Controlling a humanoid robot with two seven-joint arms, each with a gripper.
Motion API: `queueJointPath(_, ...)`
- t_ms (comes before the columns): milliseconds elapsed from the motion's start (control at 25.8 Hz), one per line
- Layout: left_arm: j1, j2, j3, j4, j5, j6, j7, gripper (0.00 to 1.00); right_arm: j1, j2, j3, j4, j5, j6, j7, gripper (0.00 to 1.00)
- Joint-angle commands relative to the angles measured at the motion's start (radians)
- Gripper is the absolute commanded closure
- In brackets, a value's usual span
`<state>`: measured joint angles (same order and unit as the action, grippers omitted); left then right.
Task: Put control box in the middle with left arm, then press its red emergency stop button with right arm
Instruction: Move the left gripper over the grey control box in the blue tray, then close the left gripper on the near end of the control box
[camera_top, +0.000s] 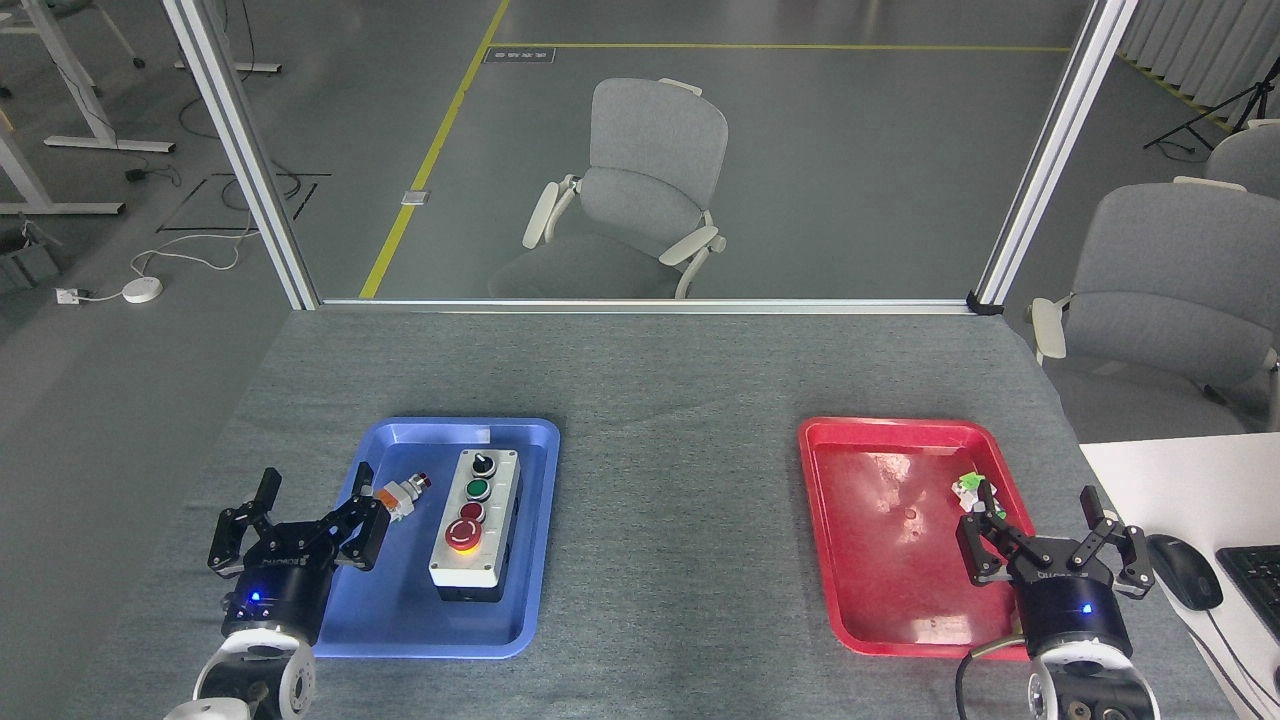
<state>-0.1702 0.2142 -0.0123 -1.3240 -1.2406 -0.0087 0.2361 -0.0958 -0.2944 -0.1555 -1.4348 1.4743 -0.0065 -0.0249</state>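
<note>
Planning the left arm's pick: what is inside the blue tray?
The blue tray holds the control box and, left of it, a small orange-white switch. The tray floor under the box is covered, so unseen.

The control box (476, 527) lies in the blue tray (400, 620); both grippers, left (308, 508) and right (1040, 520), seemingly open, hold nothing.

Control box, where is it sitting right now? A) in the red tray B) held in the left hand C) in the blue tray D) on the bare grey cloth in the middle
C: the control box lies inside the blue tray, beside a small orange-white switch, and the open left hand is not touching it.
</note>
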Motion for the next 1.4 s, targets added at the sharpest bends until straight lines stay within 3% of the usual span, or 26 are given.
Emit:
queueJointPath(0, 0.006, -0.001, 0.0, 0.0, 0.001, -0.002, 0.009, 0.01, 0.001, 0.018, 0.014, 0.004, 0.0, 0.007, -0.001, 0.02)
queueJointPath(349, 0.018, -0.015, 0.003, -0.007, 0.007, 0.009, 0.002, 0.01, -0.002, 0.023, 0.054, 0.014, -0.003, -0.016, 0.003, 0.02)
queueJointPath(543, 0.12, -0.024, -0.003, -0.156, 0.026, 0.004, 0.003, 0.01, -0.01, 0.046, 0.083, 0.014, -0.005, -0.018, 0.003, 0.02)
queueJointPath(698, 0.169, -0.07, -0.037, -0.211, -0.014, 0.062, -0.021, 0.02, -0.015, 0.07, 0.119, 0.027, -0.094, -0.024, 0.002, 0.02)
queueJointPath(814, 0.163, -0.091, -0.146, -0.188, -0.175, 0.226, -0.051, 0.02, -0.015, 0.078, 0.122, 0.02, -0.112, -0.059, 0.0, 0.02)
queueJointPath(930, 0.152, -0.134, -0.238, -0.144, -0.255, 0.352, -0.055, 0.02, -0.015, 0.08, 0.122, 0.02, -0.112, -0.089, 0.0, 0.02)
queueJointPath(1124, 0.055, -0.206, -0.265, 0.016, -0.28, 0.388, -0.058, 0.03, -0.015, 0.093, 0.123, 0.017, -0.112, -0.098, 0.0, 0.02)
queueJointPath(1357, 0.009, -0.211, -0.264, 0.097, -0.277, 0.409, -0.06, 0.02, -0.013, 0.096, 0.126, 0.02, -0.112, -0.099, -0.001, 0.02)
